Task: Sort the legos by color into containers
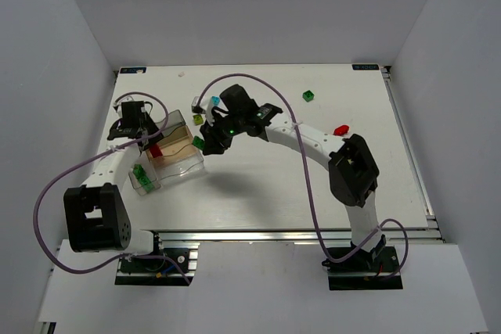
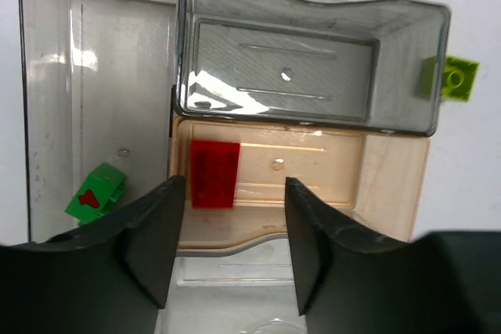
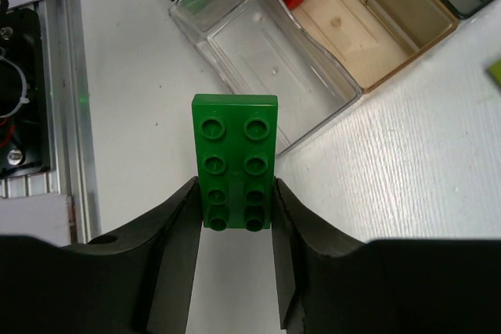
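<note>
Two grippers are at the tray (image 1: 190,163), which sits on the table (image 1: 274,193).

Left gripper (image 2: 233,193): fingers apart with nothing between them, hanging above the tray's amber-tinted compartment. A red brick (image 2: 215,174) lies flat in that compartment, below the gap. A bright green brick (image 2: 95,193) lies in the clear compartment alongside. Its lower corner is hidden by a finger, but the red mark on its face can be made out.

Right gripper (image 3: 235,197): clamped on a dark green brick (image 3: 235,146), studs toward the wrist camera, with only the brick's lower end between the fingers. The brick is held just beside the tray's clear end compartment. From overhead, the arm covers only part of it.

A lime brick (image 2: 458,77) lies just beyond the tray's smoke-grey compartment, partly blurred through the wall. A cyan brick (image 1: 214,102) lies near the tray's far side. A second red brick (image 1: 340,129) and a second green brick (image 1: 308,96) lie well apart from the tray, to its right. Overhead, the left arm hides the tray's far-left corner.
</note>
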### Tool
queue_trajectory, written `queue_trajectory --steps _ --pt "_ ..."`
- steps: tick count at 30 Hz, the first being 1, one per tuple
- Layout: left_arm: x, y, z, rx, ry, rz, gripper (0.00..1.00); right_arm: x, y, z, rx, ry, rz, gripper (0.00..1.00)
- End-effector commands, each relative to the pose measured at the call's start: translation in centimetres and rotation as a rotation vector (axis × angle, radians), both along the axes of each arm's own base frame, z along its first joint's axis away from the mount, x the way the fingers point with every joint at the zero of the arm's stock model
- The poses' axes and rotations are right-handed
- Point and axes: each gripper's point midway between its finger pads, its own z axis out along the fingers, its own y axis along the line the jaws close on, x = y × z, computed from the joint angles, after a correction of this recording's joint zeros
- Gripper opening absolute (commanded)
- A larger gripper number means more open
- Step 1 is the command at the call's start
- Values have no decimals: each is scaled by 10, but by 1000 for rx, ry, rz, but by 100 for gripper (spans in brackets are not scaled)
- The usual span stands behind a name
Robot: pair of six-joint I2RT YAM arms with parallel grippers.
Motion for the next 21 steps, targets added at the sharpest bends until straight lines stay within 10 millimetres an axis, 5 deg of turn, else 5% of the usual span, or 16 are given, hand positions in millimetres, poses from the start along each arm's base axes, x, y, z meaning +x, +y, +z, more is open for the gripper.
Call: queue_trajectory --steps 1,9,15,21 --pt "12 0 37 5 -112 8 65 10 15 8 12 -85 28 0" --pt "-4 6 76 2 -193 62 72 9 45 -13 -9 -130 73 0" --pt "-52 15 116 15 -295 165 72 16 65 -25 -18 -200 83 0" --pt "-92 15 130 6 -297 196 72 6 74 -17 18 -186 109 0"
